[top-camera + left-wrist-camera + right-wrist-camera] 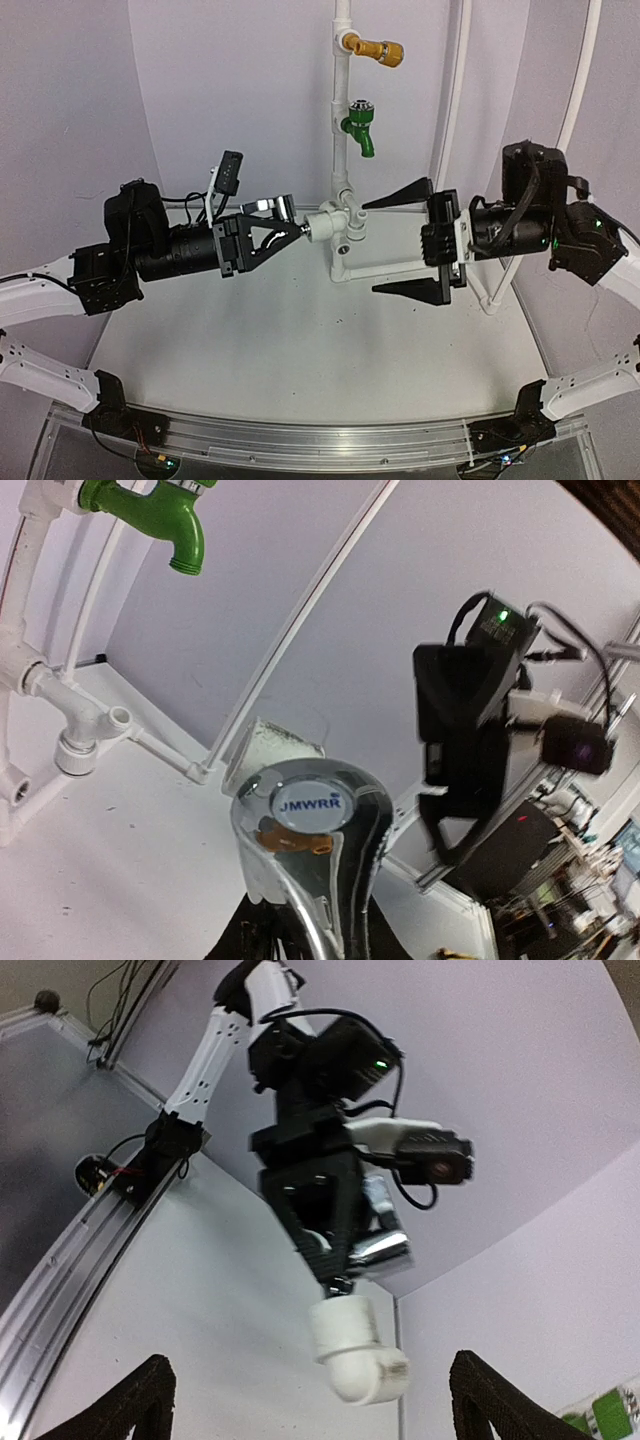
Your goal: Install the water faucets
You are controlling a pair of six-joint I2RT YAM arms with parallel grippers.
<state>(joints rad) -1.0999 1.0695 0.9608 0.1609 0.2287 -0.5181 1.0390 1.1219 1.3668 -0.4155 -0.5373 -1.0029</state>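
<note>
My left gripper (290, 228) is shut on the shiny silver tap (272, 206), lever handle up, and holds it level in mid-air. A white elbow fitting (325, 226) sits on the tap's end, close beside the open socket of the white pipe stand (345, 262). In the left wrist view the tap's lever (312, 825) with a JMWRR cap fills the bottom, with the fitting (268, 748) behind it and apart from the stand's tee (80, 730). My right gripper (405, 242) is wide open and empty just right of the stand. The right wrist view shows the tap (385, 1250) and fitting (355, 1360) ahead.
The stand's upright pipe carries a yellow-brass tap (380, 48) at the top and a green tap (360, 125) below it; the green tap also shows in the left wrist view (160, 515). Thin white tubes (455, 110) run up the back wall. An aluminium rail (320, 440) edges the table front.
</note>
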